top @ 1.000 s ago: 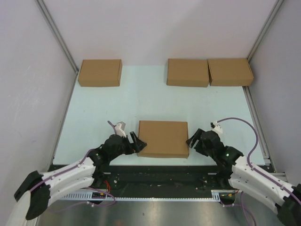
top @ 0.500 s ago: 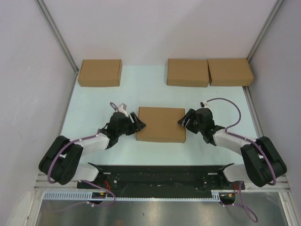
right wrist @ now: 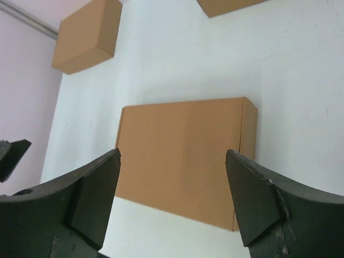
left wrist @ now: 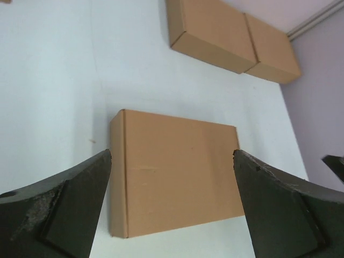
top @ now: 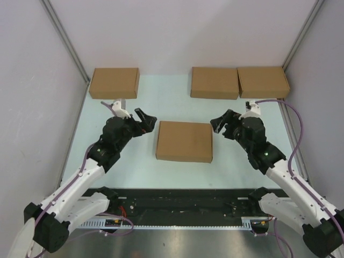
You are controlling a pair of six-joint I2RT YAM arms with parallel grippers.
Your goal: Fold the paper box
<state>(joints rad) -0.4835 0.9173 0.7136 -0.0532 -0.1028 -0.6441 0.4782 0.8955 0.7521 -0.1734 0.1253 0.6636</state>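
Observation:
The paper box (top: 184, 141) lies shut as a flat brown rectangle in the middle of the table, with nothing holding it. My left gripper (top: 144, 119) hovers off its far left corner, open and empty. My right gripper (top: 220, 122) hovers off its far right corner, also open and empty. In the left wrist view the paper box (left wrist: 177, 169) shows between the spread fingers of the left gripper (left wrist: 172, 156). In the right wrist view the paper box (right wrist: 185, 156) lies below the right gripper (right wrist: 173, 155), whose fingers stand wide apart.
Three other brown cardboard boxes sit along the back edge: one at the left (top: 114, 83) and two side by side at the right (top: 214, 82), (top: 263, 81). Grey walls with metal rails enclose the table on both sides.
The box slid away from the arm bases, then stopped. Both grippers came off its sides, rose, moved toward the back and opened wider.

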